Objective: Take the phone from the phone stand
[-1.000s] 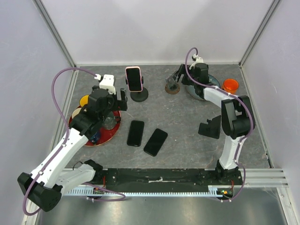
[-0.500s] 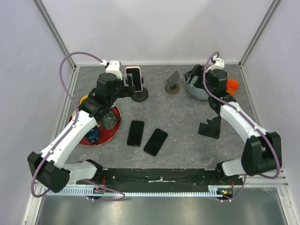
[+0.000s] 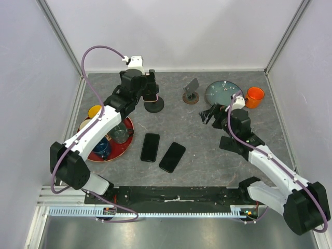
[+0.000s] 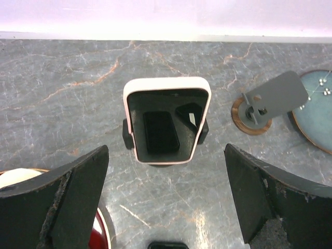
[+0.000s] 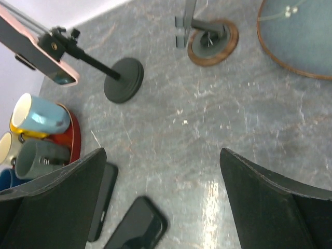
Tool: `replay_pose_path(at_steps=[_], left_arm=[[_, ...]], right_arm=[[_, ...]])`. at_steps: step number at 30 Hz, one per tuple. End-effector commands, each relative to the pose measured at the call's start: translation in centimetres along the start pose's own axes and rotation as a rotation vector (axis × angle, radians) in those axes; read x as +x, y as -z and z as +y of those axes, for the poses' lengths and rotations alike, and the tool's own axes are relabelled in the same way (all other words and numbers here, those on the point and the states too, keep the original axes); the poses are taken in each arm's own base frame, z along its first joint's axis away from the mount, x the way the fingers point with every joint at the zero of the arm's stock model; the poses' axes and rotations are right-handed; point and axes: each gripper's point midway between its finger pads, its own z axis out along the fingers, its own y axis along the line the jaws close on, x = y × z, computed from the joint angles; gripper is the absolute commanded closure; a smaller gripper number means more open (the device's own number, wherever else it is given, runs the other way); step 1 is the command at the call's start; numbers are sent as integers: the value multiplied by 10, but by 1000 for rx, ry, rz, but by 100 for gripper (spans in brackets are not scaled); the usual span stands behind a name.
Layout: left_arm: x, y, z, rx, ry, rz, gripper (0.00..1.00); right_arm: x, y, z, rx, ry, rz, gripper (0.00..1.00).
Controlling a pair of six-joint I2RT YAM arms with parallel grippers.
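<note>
- The grey, stone-patterned table [image 3: 207,150] is carrying the whole scene, with the phone stand [image 3: 154,106] standing near its far edge.
- The left gripper [image 4: 166,149] is hovering just in front of the stand, fingers spread wide and holding nothing, framing the handset on both sides.
- The right gripper [image 5: 162,151] is hanging well apart over mid-table, likewise gaping and empty.
- The phone [image 4: 167,120] is sitting clamped at the top of the stand, touching neither gripper. It is looking rigid and fairly light, with a glossy, probably slippery face inside a pale case.
- Its long case edges, clear of the side clamp arms, are offering the surest hold. The stand's small round base is threatening to tip under any sideways pull.
</note>
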Motion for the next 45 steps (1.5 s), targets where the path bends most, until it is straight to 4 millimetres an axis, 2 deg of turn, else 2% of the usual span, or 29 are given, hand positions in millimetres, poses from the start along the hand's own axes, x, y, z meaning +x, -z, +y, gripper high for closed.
replay_pose_path(at_steps=[1, 8, 13, 21, 26, 36, 39, 45], left_arm=[[-51, -11, 1, -48, 57, -169, 0], [-53, -37, -2, -85, 32, -174, 0], [-44, -53, -5, -95, 10, -143, 0], [-25, -69, 8, -157, 18, -109, 0], [-15, -78, 9, -159, 20, -81, 0], [0, -82, 1, -112, 40, -37, 5], [2, -81, -4, -86, 47, -27, 9], [4, -77, -15, -23, 53, -13, 23]], right_arm=[[16, 17, 5, -52, -25, 24, 2], [19, 27, 5, -66, 17, 30, 2], [17, 30, 8, -79, 32, 31, 2], [20, 29, 9, -93, 46, 45, 2], [23, 29, 10, -102, 51, 56, 2], [26, 26, 8, -101, 55, 66, 2], [27, 26, 8, -101, 58, 66, 2], [26, 27, 8, -103, 61, 63, 2]])
